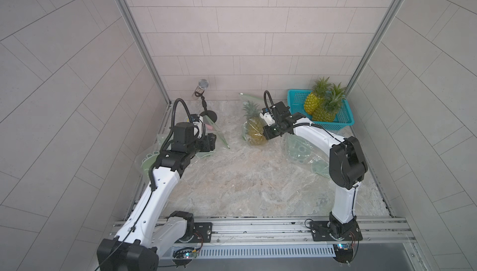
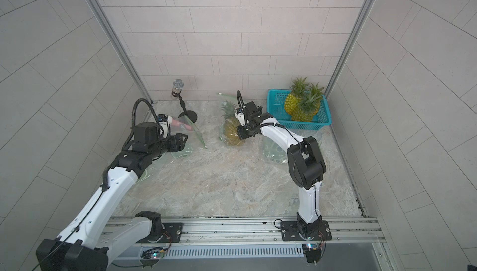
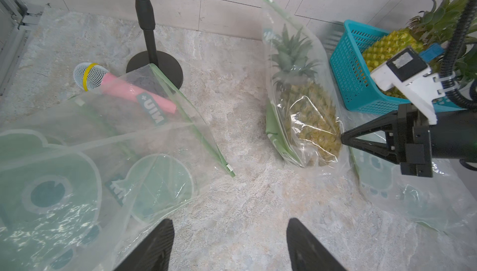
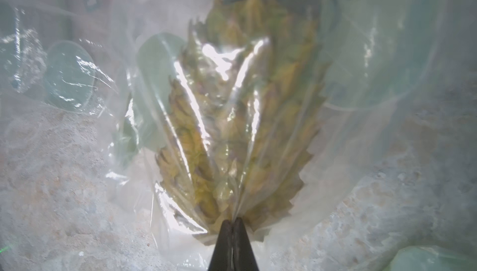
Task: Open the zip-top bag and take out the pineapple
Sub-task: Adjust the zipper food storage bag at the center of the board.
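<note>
The pineapple [image 1: 254, 129] [image 2: 232, 131] [image 3: 312, 117] stands inside the clear zip-top bag [image 3: 273, 127] at the back middle of the table. The bag's green zip strip [image 1: 244, 94] rises above the leafy crown. My right gripper [image 1: 264, 134] [image 2: 240, 134] [image 3: 342, 138] [image 4: 232, 220] is shut on a pinch of the bag's plastic low on the fruit's side, with the film pulled into taut creases. Well to the left of the pineapple, my left gripper [image 1: 210, 142] [image 2: 183, 140] [image 3: 229, 222] hovers open over bare table and holds nothing.
A blue basket [image 1: 343, 121] with two pineapples stands at the back right. A microphone stand [image 1: 206, 107] is at the back left, with a pink microphone [image 3: 124, 89] partly under another bag beside it. Loose bags lie under the right arm [image 1: 302, 151] and by the left arm [image 1: 149, 158].
</note>
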Robot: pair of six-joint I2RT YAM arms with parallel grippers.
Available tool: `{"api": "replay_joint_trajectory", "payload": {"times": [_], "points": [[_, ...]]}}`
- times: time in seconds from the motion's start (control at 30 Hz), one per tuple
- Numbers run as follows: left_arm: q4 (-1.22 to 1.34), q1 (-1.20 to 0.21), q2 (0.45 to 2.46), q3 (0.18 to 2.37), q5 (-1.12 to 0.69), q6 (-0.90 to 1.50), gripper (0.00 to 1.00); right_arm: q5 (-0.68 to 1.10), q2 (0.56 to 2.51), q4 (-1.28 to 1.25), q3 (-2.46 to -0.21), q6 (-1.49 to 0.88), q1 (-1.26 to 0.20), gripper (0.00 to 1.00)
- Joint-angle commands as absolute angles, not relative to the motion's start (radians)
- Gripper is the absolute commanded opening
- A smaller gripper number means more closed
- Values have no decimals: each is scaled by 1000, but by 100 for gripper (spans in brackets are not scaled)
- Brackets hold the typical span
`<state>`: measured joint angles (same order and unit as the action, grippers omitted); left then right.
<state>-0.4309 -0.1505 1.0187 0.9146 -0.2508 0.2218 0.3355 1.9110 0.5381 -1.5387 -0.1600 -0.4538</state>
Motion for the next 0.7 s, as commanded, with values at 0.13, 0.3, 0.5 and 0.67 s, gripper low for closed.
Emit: {"api": "replay_joint_trajectory", "payload": {"times": [0.13,0.3,0.5,0.67], "points": [[-310,-143,1066,903,-324,343,73,332,1851,487,-1358,-201,-466,0],[-196,-144,1120,883,-401,425,73,347,1833,478,-1326,-204,-472,0],[-110,-159,1196,899,-511,438,73,365,1816,457,-1278,-191,-488,0],[9,-222,1277,914,-556,417,73,371,1817,445,-1266,-193,-492,0]]}}
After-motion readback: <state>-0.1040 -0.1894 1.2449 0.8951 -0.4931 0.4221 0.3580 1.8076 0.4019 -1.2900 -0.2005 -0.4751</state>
